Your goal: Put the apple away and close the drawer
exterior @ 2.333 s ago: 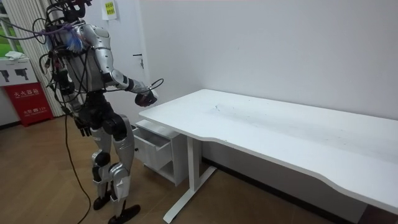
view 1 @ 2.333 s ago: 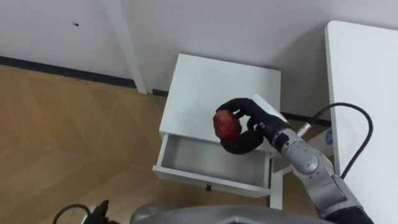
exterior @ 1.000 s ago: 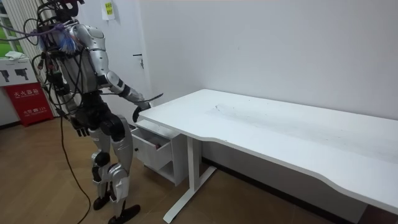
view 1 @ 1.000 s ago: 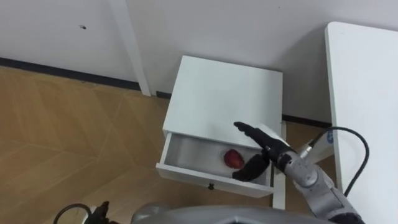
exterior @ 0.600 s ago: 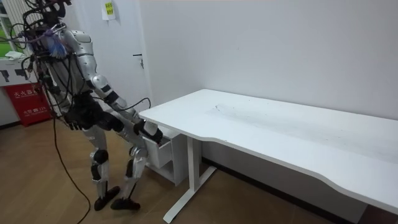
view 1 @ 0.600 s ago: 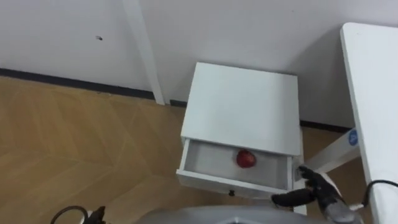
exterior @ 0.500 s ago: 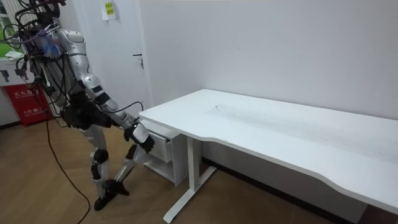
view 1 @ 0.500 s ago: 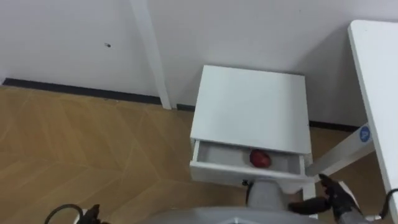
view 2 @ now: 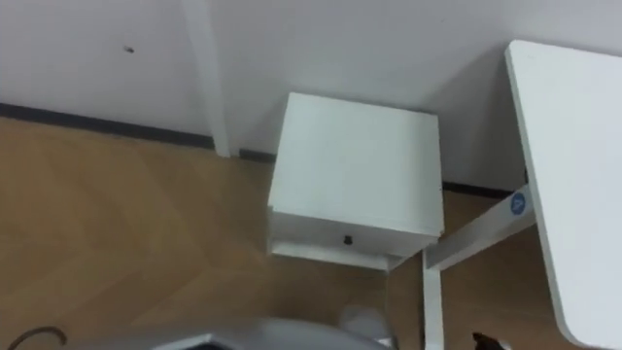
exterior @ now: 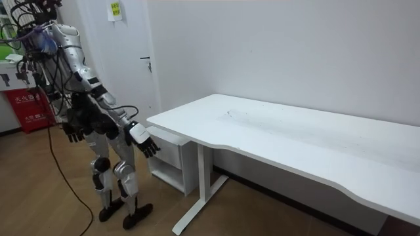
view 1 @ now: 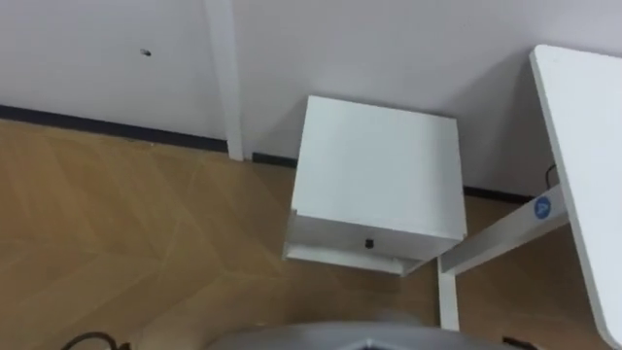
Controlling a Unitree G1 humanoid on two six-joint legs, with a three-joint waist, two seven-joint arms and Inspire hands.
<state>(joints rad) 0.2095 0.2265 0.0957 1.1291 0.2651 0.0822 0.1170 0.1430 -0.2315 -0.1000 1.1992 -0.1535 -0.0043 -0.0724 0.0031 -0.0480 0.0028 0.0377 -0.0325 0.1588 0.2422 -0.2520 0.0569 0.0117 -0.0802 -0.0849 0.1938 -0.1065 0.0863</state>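
- Right hand is being held out low in front of the robot in the room view, with its fingers spread and straight and nothing gripped in them. It is hanging near the front of a white bedside cabinet without touching it.
- Left hand is being carried down at the robot's far side, toward the room view's left. It is too small there for its state to be told.
- The robot is being seen standing on both feet on the wooden floor, facing the cabinet. The cabinet is tucked under the near end of a white desk, just beside the desk leg. A red box is standing against the wall behind the robot.
- In the left eye view the cabinet is being looked down on from above. Its drawer is being shown pushed fully in, with the front flush under the cabinet top and a small dark knob at its middle.
- Where the apple lies cannot be told with the drawer shut.
- The desk is being cut off by that view's right edge, and its leg is carrying a round blue sticker.
- In the right eye view the same shut drawer is being shown, with a dark baseboard running along the wall behind the cabinet.
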